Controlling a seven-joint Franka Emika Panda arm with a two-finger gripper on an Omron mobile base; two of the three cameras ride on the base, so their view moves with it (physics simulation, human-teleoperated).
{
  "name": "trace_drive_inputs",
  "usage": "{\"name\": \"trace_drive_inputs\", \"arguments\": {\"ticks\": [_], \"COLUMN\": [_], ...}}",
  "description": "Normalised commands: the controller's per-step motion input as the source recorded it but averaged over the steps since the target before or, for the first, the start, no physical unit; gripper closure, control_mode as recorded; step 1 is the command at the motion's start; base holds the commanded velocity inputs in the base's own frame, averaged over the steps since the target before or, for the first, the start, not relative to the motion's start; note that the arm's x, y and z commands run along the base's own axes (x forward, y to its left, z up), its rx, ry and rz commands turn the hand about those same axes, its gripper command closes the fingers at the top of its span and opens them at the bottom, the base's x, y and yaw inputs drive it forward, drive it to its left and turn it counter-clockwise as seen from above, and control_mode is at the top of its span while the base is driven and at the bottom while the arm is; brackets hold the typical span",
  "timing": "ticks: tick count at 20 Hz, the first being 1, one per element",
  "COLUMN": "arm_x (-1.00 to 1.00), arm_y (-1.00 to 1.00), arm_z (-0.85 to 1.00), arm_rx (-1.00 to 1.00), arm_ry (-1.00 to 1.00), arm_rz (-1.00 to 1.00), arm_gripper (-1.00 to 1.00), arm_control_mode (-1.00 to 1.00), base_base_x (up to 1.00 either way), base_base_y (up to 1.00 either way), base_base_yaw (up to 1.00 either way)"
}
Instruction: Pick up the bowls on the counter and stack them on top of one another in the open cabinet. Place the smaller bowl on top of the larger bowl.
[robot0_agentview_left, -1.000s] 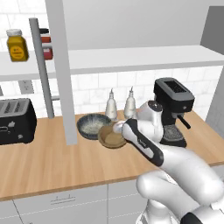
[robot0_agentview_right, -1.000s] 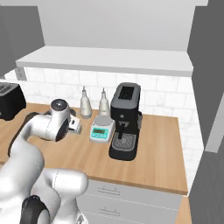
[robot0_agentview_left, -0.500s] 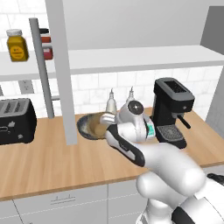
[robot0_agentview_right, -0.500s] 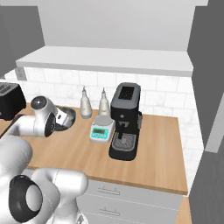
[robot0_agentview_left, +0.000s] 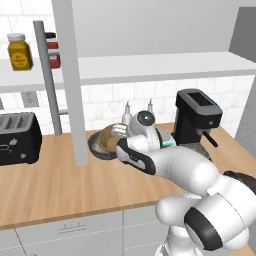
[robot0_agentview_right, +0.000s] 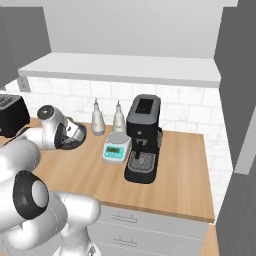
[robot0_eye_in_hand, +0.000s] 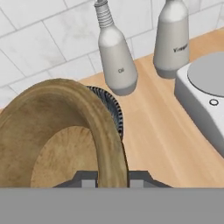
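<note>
Smaller bowl: small shallow brown wooden bowl with grained inside (robot0_eye_in_hand: 57, 140), held tilted on edge, its rim running down between the fingers at the bottom of the hand view.
Gripper: two-finger gripper (robot0_eye_in_hand: 113, 181) clamped on the wooden bowl's rim; fingertips themselves visible on either side of it.
Change from earlier frames: the arm has swung leftward along the counter, carrying the wooden bowl (robot0_agentview_left: 107, 137) with it; half a second ago the hand was nearer the coffee machine.
Larger bowl: wide dark blue-grey ribbed bowl (robot0_eye_in_hand: 109, 107), resting on the long light-brown wooden counter (robot0_agentview_left: 60, 185), just beyond the fingers and mostly hidden behind the wooden bowl; contents cannot be made out.
Beyond the fingers: two pale grey bottles (robot0_eye_in_hand: 116, 57) against the white tiled wall; white kitchen scale (robot0_eye_in_hand: 205, 96) to one side, cut off.
Open cabinet: white doorless wall cabinet shelf (robot0_agentview_left: 150, 67) above the hand; an amber jar (robot0_agentview_left: 19, 51) stands on it.
Obscured: in the right base view the hand (robot0_agentview_right: 67, 134) covers the wooden bowl almost entirely.
</note>
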Motion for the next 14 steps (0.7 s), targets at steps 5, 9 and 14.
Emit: {"name": "trace_drive_inputs", "arguments": {"ticks": [5,9,14], "arm_x": [0.34,0.29,0.22], "arm_y": [0.07,0.06,0.07], "arm_z": [-0.05,-0.04,-0.23], "arm_rx": [0.00,0.00,0.00], "arm_ry": [0.00,0.00,0.00], "arm_rz": [-0.01,-0.02,-0.03], "arm_gripper": [1.00,1.00,1.00], "arm_control_mode": [-1.00,-1.00,-1.00], "base_base_x": [0.00,0.00,0.00], "base_base_y": [0.00,0.00,0.00], "base_base_yaw": [0.00,0.00,0.00]}}
